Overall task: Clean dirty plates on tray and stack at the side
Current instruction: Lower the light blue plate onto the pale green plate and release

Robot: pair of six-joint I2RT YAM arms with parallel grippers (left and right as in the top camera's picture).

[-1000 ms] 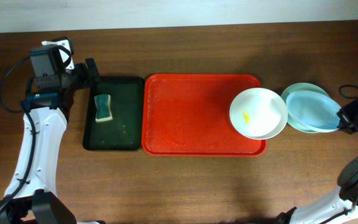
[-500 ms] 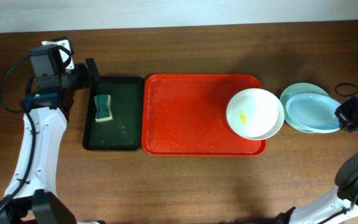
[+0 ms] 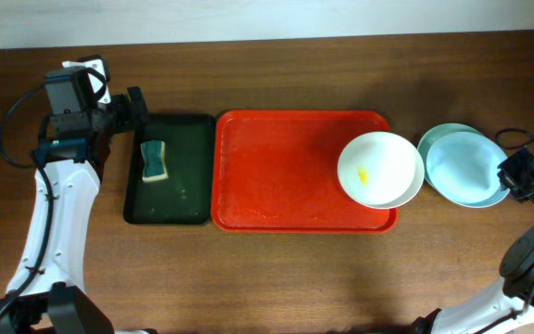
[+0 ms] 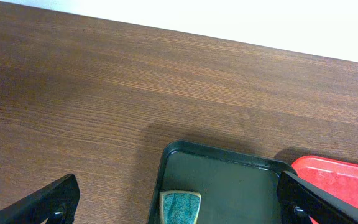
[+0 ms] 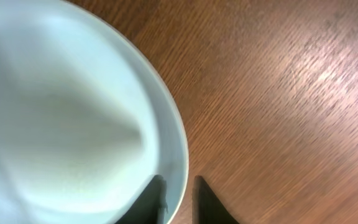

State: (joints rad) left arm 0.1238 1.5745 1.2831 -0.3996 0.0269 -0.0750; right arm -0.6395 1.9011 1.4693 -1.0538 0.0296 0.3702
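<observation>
Though smeared yellow, white plate (image 3: 381, 169), mint plate (image 3: 466, 167) released

the red tray (image 3: 286, 176) is bare across its left and middle; a white plate (image 3: 380, 169) fills its right end. toward the worktop (image 3: 276, 269)'s right edge, the upper mint plate (image 3: 471, 169) and the right claw (image 3: 519, 174) (opening at its rim) block passage. toward the left edge sits a black tray (image 3: 179, 199) holding a sponge (image 3: 154, 160). the front strip is open wood.

no readable text, labels or numbers
</observation>
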